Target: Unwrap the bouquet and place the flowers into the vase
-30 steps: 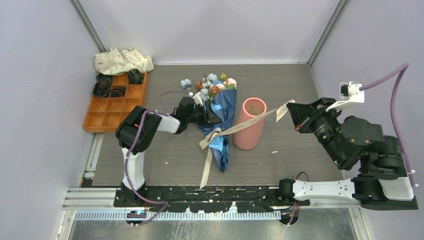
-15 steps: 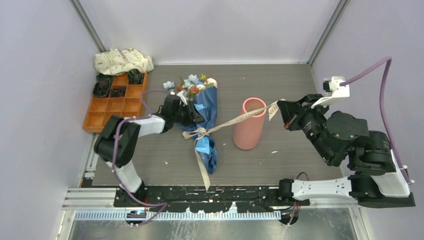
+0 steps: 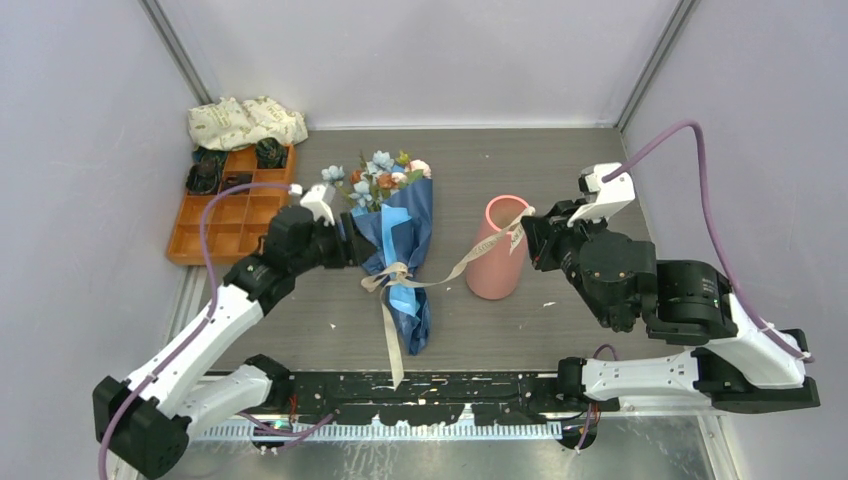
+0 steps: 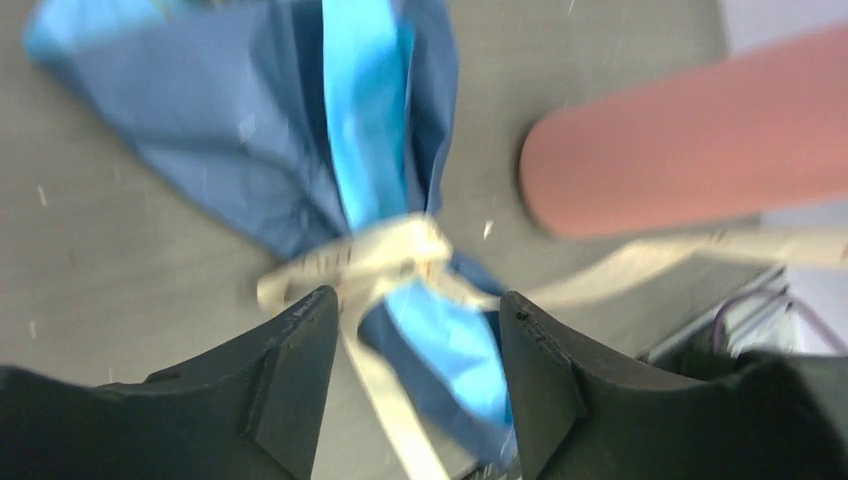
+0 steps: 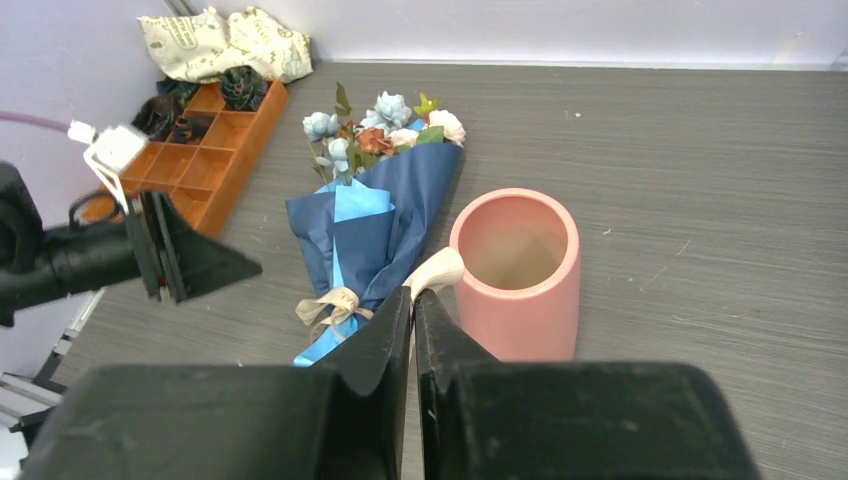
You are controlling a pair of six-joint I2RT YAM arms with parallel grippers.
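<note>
While right gripper (image 5: 412, 300) pinches ribbon (image 5: 436, 270), bouquet (image 3: 402, 232) just beside left gripper (image 3: 349, 243)

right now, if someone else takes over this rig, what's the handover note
Left end effector: open, holding nothing, just off the left side of the bouquet.
Right end effector: shut on one end of the beige ribbon, close by the rim of the vase.
Things: the bouquet lies on the table left of the vase, with the flowers toward the far wall. The vase is upright and empty.
Done: ribbon end gripped.
Left: the ribbon is wound round the bouquet's waist and looks knotted. Pull it free, open the paper, put the flowers in the vase.
</note>
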